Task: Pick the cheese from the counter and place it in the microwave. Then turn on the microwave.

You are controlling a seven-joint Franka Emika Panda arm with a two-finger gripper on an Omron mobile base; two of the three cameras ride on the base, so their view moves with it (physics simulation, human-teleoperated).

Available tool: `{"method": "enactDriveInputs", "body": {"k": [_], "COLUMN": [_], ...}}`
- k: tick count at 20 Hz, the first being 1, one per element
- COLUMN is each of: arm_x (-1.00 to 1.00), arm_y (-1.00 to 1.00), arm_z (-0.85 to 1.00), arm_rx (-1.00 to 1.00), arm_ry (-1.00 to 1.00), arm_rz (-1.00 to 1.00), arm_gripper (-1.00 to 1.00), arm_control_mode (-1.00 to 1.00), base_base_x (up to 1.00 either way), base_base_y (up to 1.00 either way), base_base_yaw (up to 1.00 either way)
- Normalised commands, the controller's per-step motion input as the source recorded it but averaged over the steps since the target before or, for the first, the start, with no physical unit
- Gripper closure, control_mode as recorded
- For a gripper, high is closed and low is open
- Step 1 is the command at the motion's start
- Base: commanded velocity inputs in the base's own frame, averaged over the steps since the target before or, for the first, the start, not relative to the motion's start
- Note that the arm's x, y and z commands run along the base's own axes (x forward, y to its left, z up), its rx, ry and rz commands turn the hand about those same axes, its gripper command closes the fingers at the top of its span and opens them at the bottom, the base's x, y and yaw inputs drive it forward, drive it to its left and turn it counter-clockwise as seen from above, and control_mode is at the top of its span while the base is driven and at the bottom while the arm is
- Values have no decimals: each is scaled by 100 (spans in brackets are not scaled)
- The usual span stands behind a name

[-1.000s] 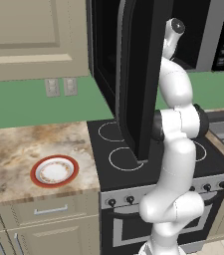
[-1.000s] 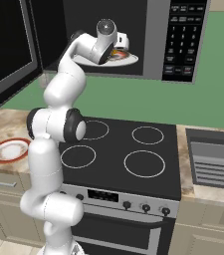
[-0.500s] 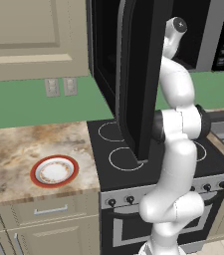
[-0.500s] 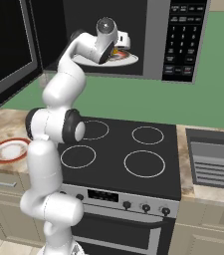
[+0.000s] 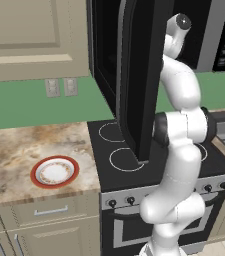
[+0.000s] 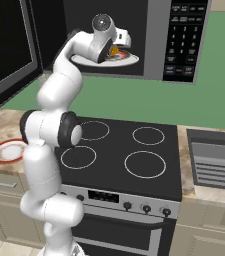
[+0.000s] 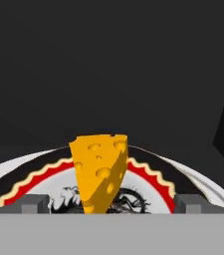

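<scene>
cheese (image 7: 99,172) sits on the plate (image 7: 148,172) inside the microwave (image 6: 181,40) | hand (image 7: 111,204) spread wide, gripping nothing | risk imo: retreating sloppily, a finger clips the wedge and tips it

The cheese (image 7: 99,172) stands on a plate (image 7: 148,172) inside the microwave (image 6: 156,40), which hangs above the stove (image 6: 129,155). Its door (image 5: 139,75) swings out to the left. Another plate (image 5: 55,171) lies on the counter (image 5: 14,150) left of the stove; a sink (image 6: 214,162) sits to the right.
</scene>
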Motion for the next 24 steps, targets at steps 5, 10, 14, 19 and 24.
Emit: {"method": "enactDriveInputs", "body": {"k": [5,10,14,19,24], "arm_x": [-28,-32,-33,-38,-39], "arm_y": [0,-2,-1,-1,-2], "arm_z": [11,4,3,4,7], "arm_rx": [0,0,0,0,0], "arm_ry": [-5,-1,-4,-5,-7], "arm_rz": [-6,-3,-1,-1,0], "arm_gripper": [-100,-100,-100,-100,-100], "arm_control_mode": [-100,-100,-100,-100,-100], "base_base_x": [0,0,0,0,0], "base_base_y": [0,0,0,0,0], "base_base_yaw": [0,0,0,0,0]}}
